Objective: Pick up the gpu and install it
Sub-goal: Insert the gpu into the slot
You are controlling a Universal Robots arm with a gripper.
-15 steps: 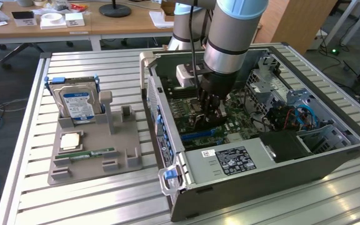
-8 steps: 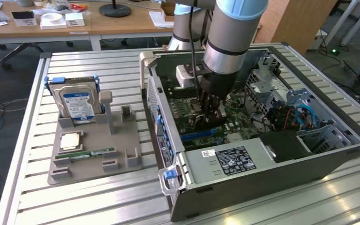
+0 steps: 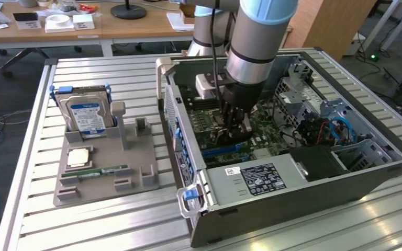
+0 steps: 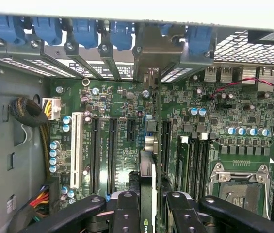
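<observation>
one arm reaches down into one open computer case [image 3: 305,180] that lies on its side on the slatted metal surface [image 3: 110,219]. the tool [image 3: 232,130] is low inside the case, just above the motherboard [image 3: 215,117].

in the wrist view the tool [image 4: 150,206] is set narrow, its two black fingers [image 4: 126,213] closed on either side of the gpu [image 4: 152,180]. the card stands on edge between them, thin side towards the camera, and runs away towards the grey bracket area at the case's rear wall. it stands over the motherboard [image 4: 224,116], between the two long black slots [image 4: 111,150] and the bank of memory slots [image 4: 195,160]. whether its lower edge is seated in a slot cannot be told.

one white slot [image 4: 76,148] lies just beside the two long black ones, and one short black slot [image 4: 130,129] sits nearer the card. one open cpu socket [image 4: 238,187] lies beyond the memory slots.

at the exterior view's left, well apart from the case, one grey holder tray [image 3: 142,162] rests on the surface. it carries one hard drive [image 3: 86,112] with a blue label, standing upright, one square processor chip [image 3: 79,156] lying flat, and one narrow green ram stick [image 3: 104,171] near the tray's front edge.
</observation>
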